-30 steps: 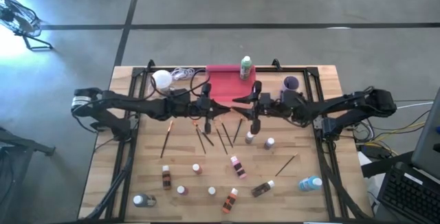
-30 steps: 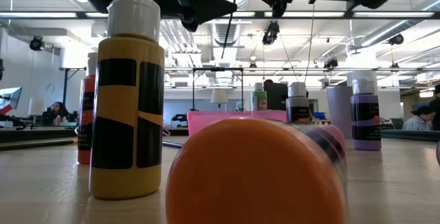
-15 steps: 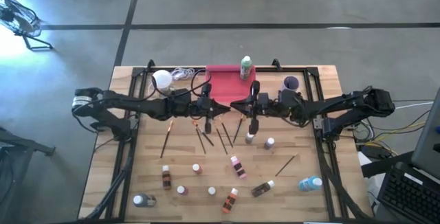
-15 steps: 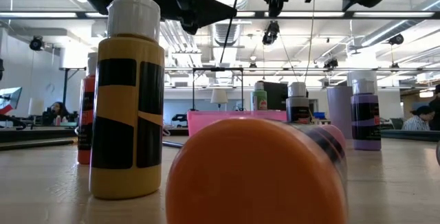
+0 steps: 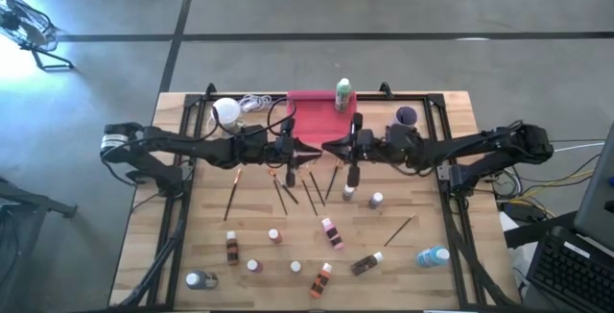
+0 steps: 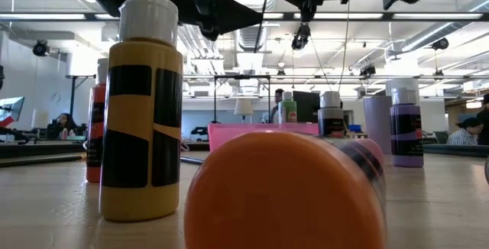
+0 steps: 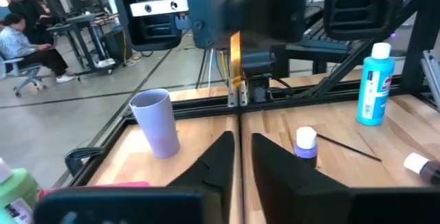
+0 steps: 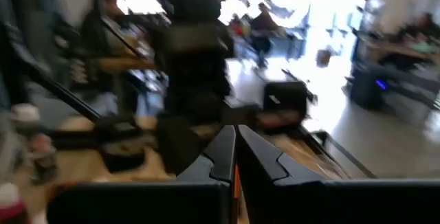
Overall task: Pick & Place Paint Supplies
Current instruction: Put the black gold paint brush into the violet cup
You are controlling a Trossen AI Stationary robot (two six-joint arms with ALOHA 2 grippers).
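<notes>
Right now the right gripper (image 5: 327,147) is pinched shut on a thin paintbrush (image 7: 235,53) above mid-table, tip to tip with the left gripper (image 5: 311,150), whose fingers (image 7: 221,161) stand slightly parted around its handle, just beside the pink tray (image 5: 312,116).

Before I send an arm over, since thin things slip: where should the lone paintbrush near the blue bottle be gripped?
Probably mid-handle on the paintbrush, from straight above, jaws across its length: it lies flat and diagonal with bare table on both sides, apart from the blue bottle.
</notes>
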